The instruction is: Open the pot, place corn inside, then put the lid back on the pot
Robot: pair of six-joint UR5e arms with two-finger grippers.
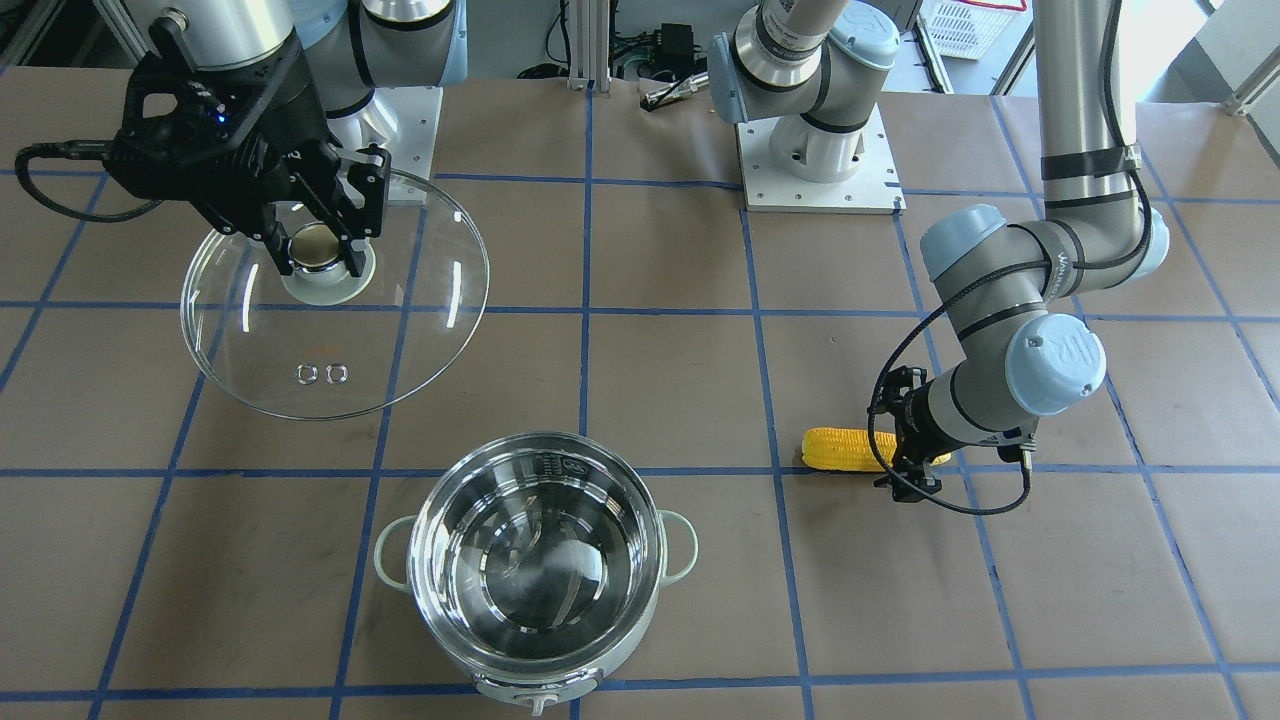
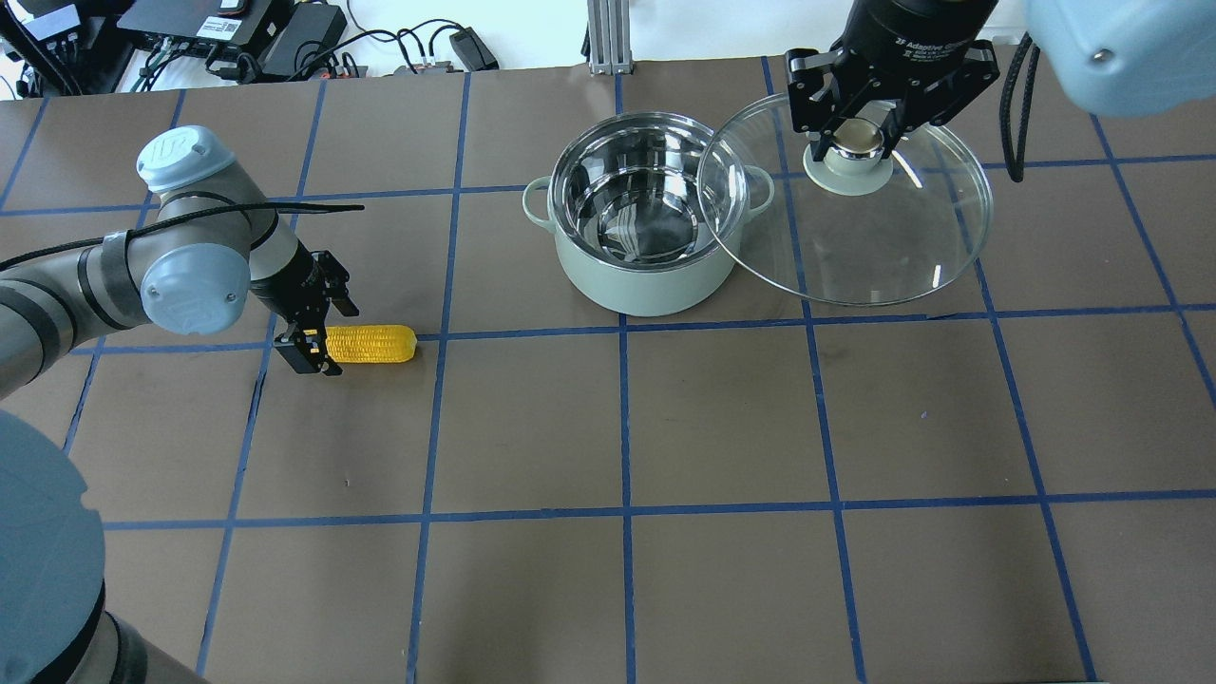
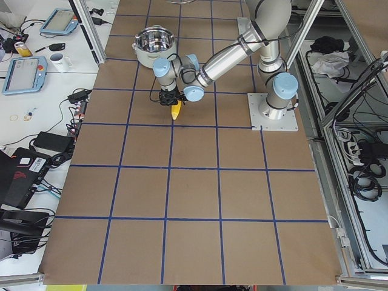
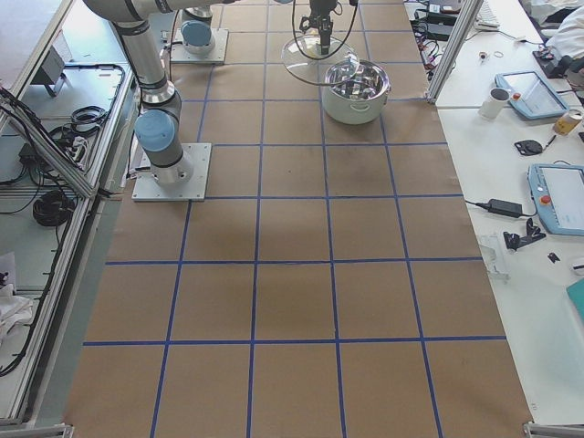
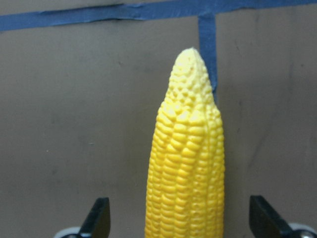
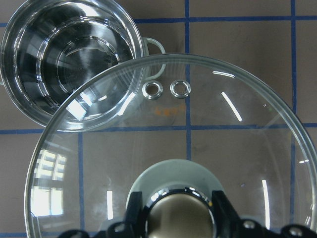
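While the right gripper (image 1: 317, 262) grips the round clear glass lid (image 1: 400, 330) by its knob, leaving the mint-green steel pot (image 2: 646, 285) beside it uncovered, the left gripper (image 2: 319, 337), jaws wide, straddles the bright yellow corn cob (image 2: 372, 343) for pickup.

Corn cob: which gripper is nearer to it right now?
Left. The left gripper straddles the corn, open on either side of it; the right gripper is far off beyond the pot, holding the lid.

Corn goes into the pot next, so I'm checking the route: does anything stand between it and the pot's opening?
Nothing visible. Bare table lies between the corn and the open pot; the right gripper holds the lid raised on the pot's other side.
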